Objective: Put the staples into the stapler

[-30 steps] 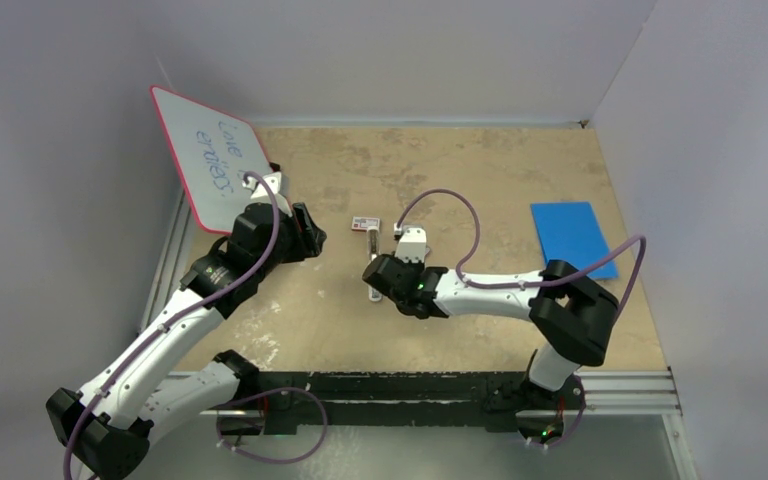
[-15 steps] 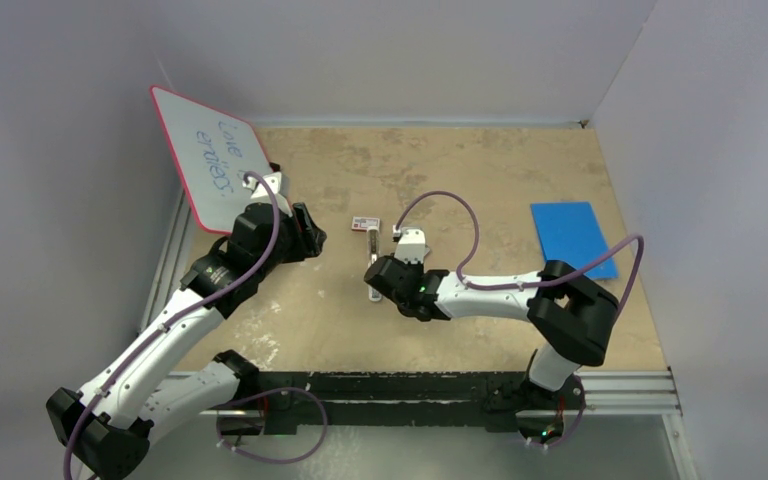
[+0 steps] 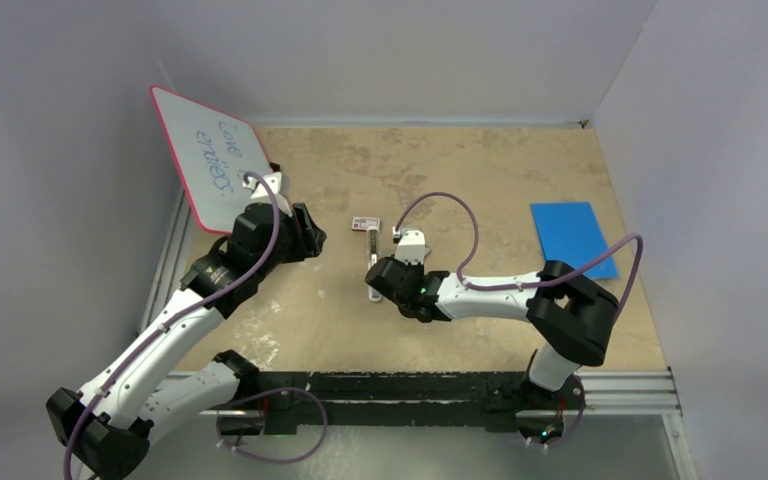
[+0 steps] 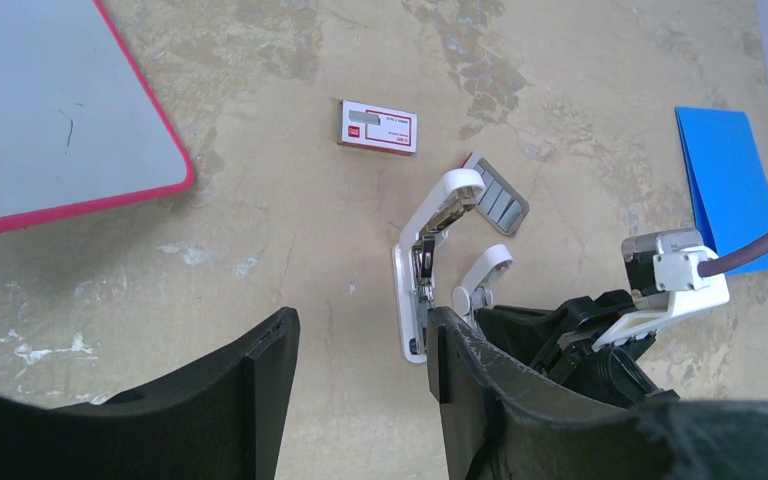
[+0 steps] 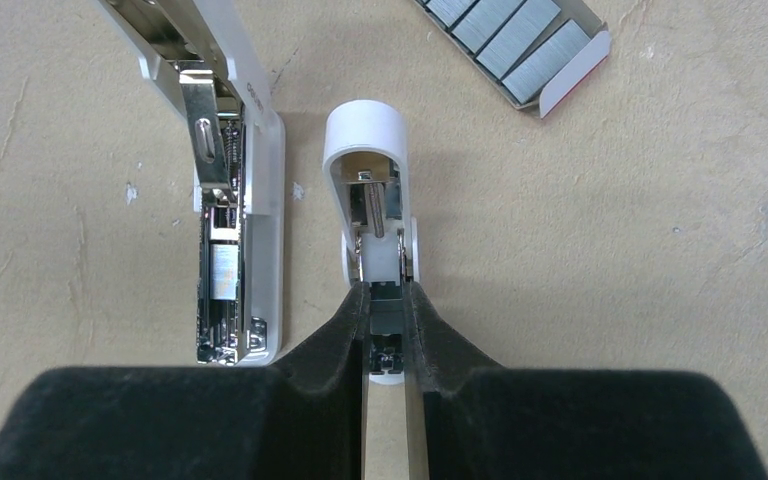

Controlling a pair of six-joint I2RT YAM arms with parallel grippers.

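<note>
The white stapler [image 5: 235, 215] lies swung open on the table, its metal magazine facing up. It also shows in the top view [image 3: 372, 265] and the left wrist view [image 4: 412, 275]. My right gripper [image 5: 387, 322] is shut on a second, smaller white stapler, which stands beside the first. The staples [image 5: 520, 32] are grey ribbed blocks in an open tray just beyond; they also show in the left wrist view [image 4: 498, 198]. My left gripper [image 4: 360, 375] is open and empty, left of the stapler and above the table.
A red-and-white little box [image 4: 378, 127] lies beyond the stapler. A red-rimmed whiteboard [image 3: 210, 155] leans at the back left. A blue sheet [image 3: 570, 238] lies at the right. Walls close the table on three sides.
My right arm has stayed still at the smaller stapler. The left arm has not moved.
</note>
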